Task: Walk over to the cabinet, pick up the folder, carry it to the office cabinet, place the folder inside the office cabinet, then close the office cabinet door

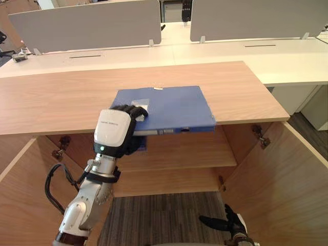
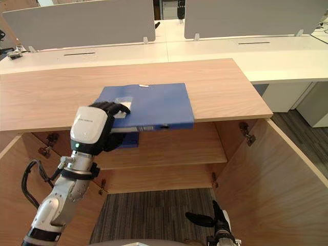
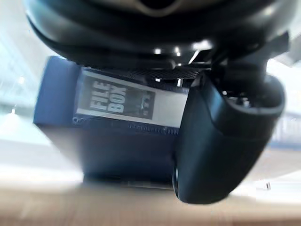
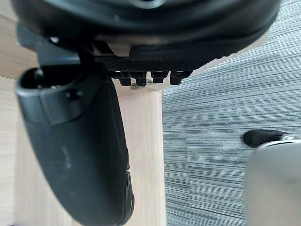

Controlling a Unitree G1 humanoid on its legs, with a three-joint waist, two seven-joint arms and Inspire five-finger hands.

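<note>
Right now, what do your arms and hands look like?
My left arm is silver-grey metal with rounded segments. My left hand has dark fingers and a smooth white back cover with small grey print and a tiny green light. My right hand is dark, with a chunky black thumb.

wooden cabinet top point(image 1: 61, 97) bears a blue folder point(image 1: 174, 107) overhanging its front edge.

An office: white desks point(image 1: 287, 61) with grey divider screens point(image 1: 87, 25), a wooden cabinet point(image 1: 61, 97), striped grey carpet point(image 1: 164, 215)
</note>
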